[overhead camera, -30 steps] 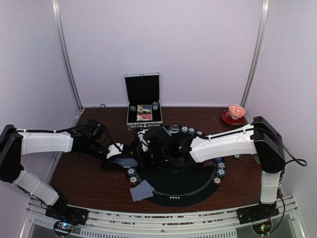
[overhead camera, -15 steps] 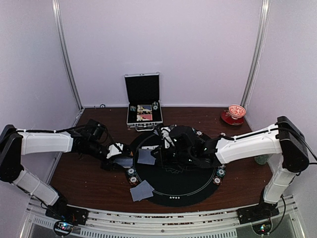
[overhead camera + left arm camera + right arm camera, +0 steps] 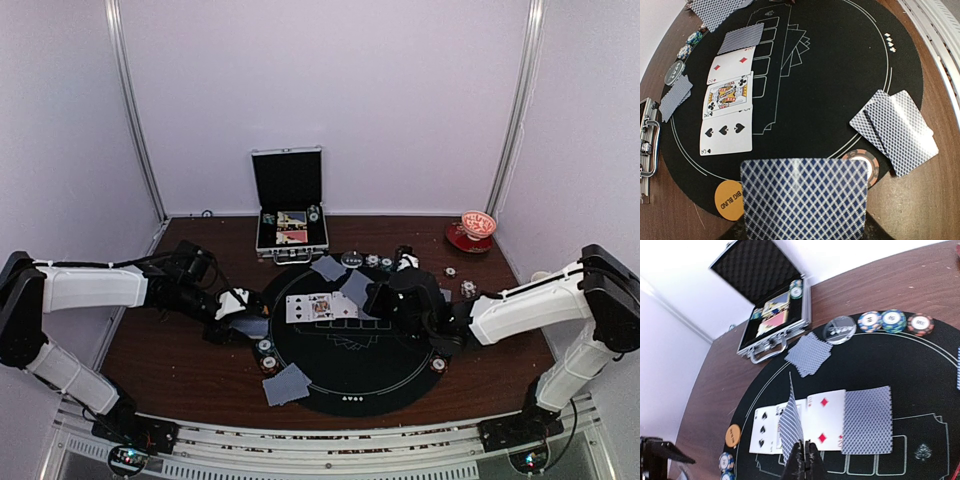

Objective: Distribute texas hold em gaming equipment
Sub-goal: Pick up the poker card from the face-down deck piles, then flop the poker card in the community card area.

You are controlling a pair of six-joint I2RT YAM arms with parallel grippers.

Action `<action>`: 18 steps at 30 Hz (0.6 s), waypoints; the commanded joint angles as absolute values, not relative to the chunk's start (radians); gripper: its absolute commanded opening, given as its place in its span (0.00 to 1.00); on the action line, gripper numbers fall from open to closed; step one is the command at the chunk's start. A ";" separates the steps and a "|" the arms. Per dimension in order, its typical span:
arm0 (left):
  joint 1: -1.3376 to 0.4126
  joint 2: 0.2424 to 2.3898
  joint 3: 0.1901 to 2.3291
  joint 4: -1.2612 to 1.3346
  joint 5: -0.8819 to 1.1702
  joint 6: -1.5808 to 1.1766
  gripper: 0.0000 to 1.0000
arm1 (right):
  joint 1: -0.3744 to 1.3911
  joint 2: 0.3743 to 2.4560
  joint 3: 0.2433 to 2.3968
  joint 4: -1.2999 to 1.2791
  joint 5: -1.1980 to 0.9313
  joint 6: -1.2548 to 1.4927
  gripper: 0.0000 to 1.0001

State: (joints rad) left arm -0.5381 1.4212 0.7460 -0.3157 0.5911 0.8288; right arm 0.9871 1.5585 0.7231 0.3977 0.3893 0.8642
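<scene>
The playing cards (image 3: 805,200) are showing blue-and-white diamond-lattice backs. The face-up cards (image 3: 727,112) are showing black spades, clubs and red diamonds on white. The black mat (image 3: 840,75) is carrying white lines. The button disc (image 3: 729,200) is glowing orange. The silver case (image 3: 752,270) is showing black lining.

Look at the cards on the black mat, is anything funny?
Yes. In the row of face-up cards on the black mat, the end card lies face down while its neighbours show their faces. The right hand also pinches a single card upright on its edge, not flat.

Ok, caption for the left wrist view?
Left pincer holds blue-backed cards by black mat; three face-up cards, one face-down card dealt.
</scene>
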 commanded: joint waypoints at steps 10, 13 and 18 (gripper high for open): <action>-0.540 1.428 0.762 -0.298 0.615 0.833 0.56 | 0.934 1.608 0.622 0.512 0.790 1.227 0.00; -0.540 1.428 0.762 -0.299 0.615 0.834 0.56 | 0.910 1.649 0.622 0.528 0.771 1.280 0.00; -0.540 1.425 0.761 -0.299 0.614 0.833 0.56 | 0.880 1.710 0.621 0.586 0.727 1.330 0.00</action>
State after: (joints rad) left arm -0.5381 1.4212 0.7460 -0.3157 0.5915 0.8288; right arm 0.8989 1.6737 0.6304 0.5350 0.7326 1.2541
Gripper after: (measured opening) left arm 0.566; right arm 0.007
